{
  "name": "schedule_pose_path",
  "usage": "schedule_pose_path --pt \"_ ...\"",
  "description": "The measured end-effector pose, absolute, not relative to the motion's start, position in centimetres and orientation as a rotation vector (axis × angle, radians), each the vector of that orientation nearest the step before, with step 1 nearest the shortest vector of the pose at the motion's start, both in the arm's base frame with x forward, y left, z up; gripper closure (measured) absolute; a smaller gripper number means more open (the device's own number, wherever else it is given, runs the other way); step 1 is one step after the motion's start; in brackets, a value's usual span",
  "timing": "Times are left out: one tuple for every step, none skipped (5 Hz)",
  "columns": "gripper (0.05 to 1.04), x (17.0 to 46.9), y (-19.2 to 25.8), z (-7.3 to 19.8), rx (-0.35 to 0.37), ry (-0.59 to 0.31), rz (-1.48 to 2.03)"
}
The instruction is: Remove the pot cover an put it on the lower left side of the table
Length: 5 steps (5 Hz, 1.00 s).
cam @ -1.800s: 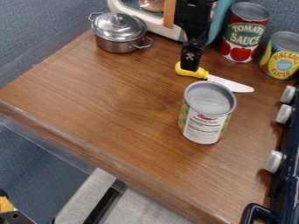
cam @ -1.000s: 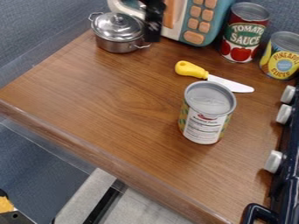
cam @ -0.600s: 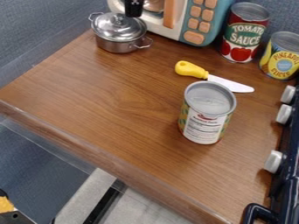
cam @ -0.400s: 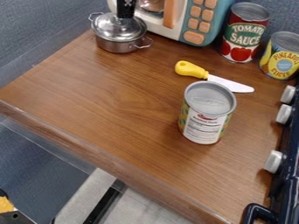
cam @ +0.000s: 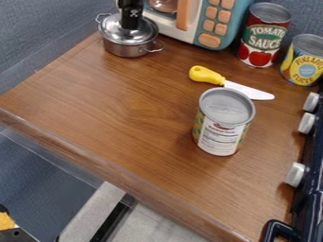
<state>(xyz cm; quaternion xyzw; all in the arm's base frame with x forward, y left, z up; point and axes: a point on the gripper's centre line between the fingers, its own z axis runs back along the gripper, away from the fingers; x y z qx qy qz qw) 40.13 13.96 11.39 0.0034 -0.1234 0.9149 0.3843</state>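
Note:
The black gripper (cam: 131, 23) hangs down from the top edge at the upper left, right over the pot cover, in front of its knob. Shiny and domed, the silver pot cover (cam: 111, 32) sits on the small metal pot (cam: 126, 50), which has a loop handle on each side. The brown wooden table (cam: 107, 101) stretches from the pot down to its lower left edge.
Beside the pot stands a toy microwave (cam: 212, 29). A yellow-handled knife (cam: 208, 75) lies behind an upright can (cam: 222, 127). A tomato sauce can (cam: 260, 40) and a pineapple can (cam: 304, 64) stand at upper right, a dark stove (cam: 309, 189) at the right.
The gripper left the knife, moved up and left past the microwave, then came down over the pot cover. Knife, cans and pot have stayed put.

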Motion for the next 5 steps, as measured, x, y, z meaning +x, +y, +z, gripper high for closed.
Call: schedule_pose_path --pt "0.397 40.3 14.0 10.3 0.033 -0.302 2.329" --pt "0.685 40.5 14.1 10.4 0.022 -0.314 2.338" --pt "0.801 40.3 13.9 10.3 0.033 -0.291 2.342" --pt "0.802 40.2 13.7 10.4 0.028 -0.274 2.343" --pt "0.802 39.9 13.0 12.0 -0.017 -0.247 2.350"
